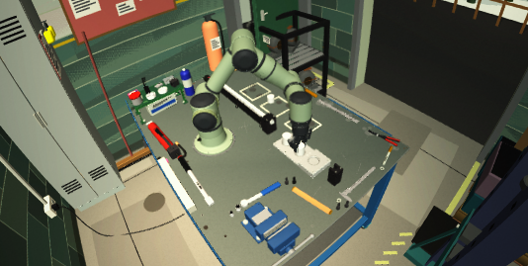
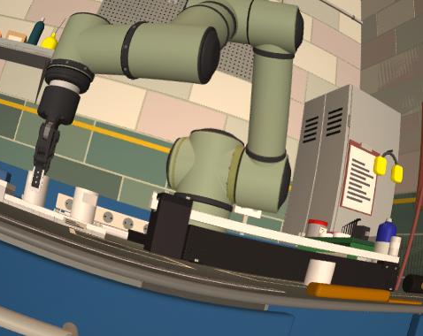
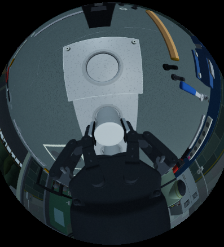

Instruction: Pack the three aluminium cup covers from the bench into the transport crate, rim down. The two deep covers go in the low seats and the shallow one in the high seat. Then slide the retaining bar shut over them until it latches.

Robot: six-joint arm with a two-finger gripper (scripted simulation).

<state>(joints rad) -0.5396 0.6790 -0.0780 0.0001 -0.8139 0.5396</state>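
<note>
On the right half of the bench lies the white transport crate (image 1: 302, 154), a flat tray with round seats. One deep cover (image 1: 286, 140) stands in its near-arm seat, and a second deep cover (image 3: 109, 133) stands in the middle seat, rim down. The far round seat (image 3: 102, 67) holds nothing. A third, shallow cover (image 1: 270, 98) rests on a marked square behind the arm. The long black and white retaining bar (image 1: 248, 107) lies on the bench beside the arm's base. My gripper (image 3: 109, 132) stands over the middle seat and is closed around the second deep cover (image 2: 35, 187).
A blue vise (image 1: 271, 226) sits at the bench's front edge, with an orange bar (image 1: 311, 200) and a blue-handled tool (image 1: 260, 193) near it. A black block (image 1: 335, 174) stands just past the crate. A red and black tool (image 1: 165, 141) lies left of the arm's base.
</note>
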